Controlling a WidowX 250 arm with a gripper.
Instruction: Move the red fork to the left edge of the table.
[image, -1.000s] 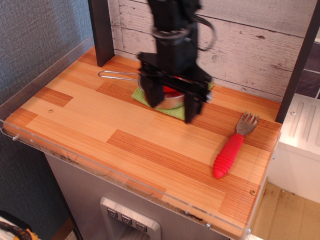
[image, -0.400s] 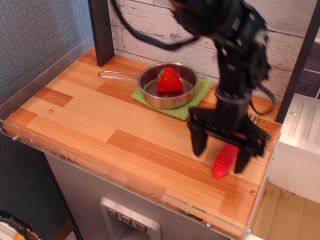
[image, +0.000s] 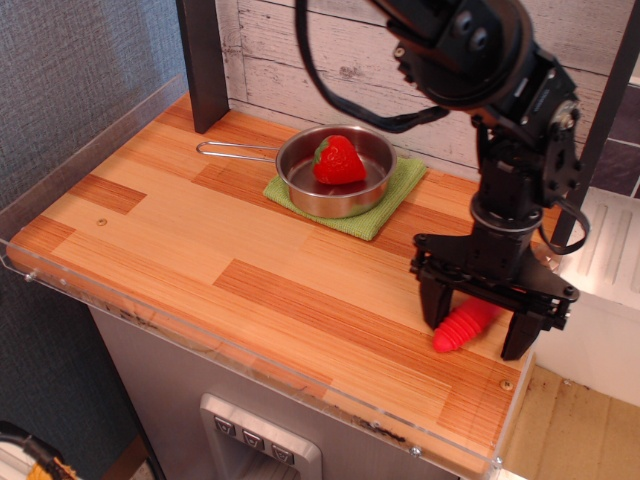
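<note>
The red fork (image: 464, 328) lies near the right front of the wooden table (image: 180, 230); only the lower part of its ribbed red handle shows, and its tines are hidden behind the arm. My gripper (image: 478, 334) is open and lowered over the fork, one black finger (image: 433, 303) to the left of the handle and the other to its right, with the handle between them. The fingers stand apart from the handle.
A steel pan (image: 337, 170) with a red strawberry (image: 338, 160) in it sits on a green cloth (image: 385, 205) at the back middle. A dark post (image: 203, 60) stands at the back left. A clear acrylic rim (image: 250, 365) runs along the front and left edges.
My gripper swung from over the pan to the right front of the table, then shifted further right and lower, so its open fingers now straddle the fork's handle. The fork has turned slightly, its tines swinging to the right.
</note>
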